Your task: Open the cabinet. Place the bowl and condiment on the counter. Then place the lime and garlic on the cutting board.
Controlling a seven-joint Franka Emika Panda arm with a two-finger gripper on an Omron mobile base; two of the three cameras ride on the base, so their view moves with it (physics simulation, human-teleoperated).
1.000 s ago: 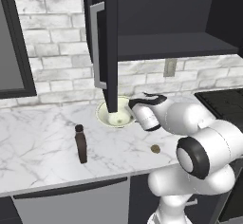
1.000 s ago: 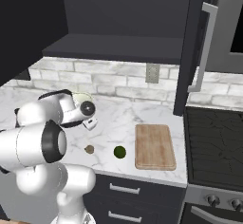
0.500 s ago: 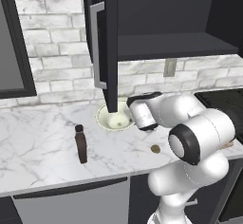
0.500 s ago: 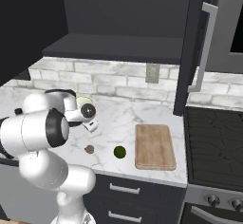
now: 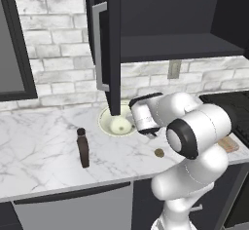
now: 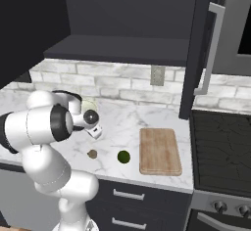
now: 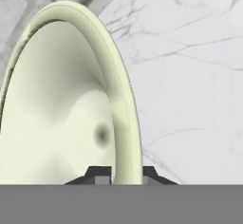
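The cream-white bowl lies low over the white marble counter under the open black cabinet door. My gripper is shut on the bowl, one fingertip on each side of its rim. From the right base view the gripper sits just in front of the bowl, which my arm partly hides. The dark condiment bottle stands upright on the counter, left of the bowl. The tan garlic and the green lime lie on the counter, left of the wooden cutting board.
The cabinet's right door hangs open over the counter's right end, with its dark shelf between the two doors. A black stove adjoins the board on the right. A dark-framed window is at far left.
My hand has sunk a little toward the counter with the bowl's rim still gripped, and my elbow has swung in closer. The bottle, lime and garlic have not moved.
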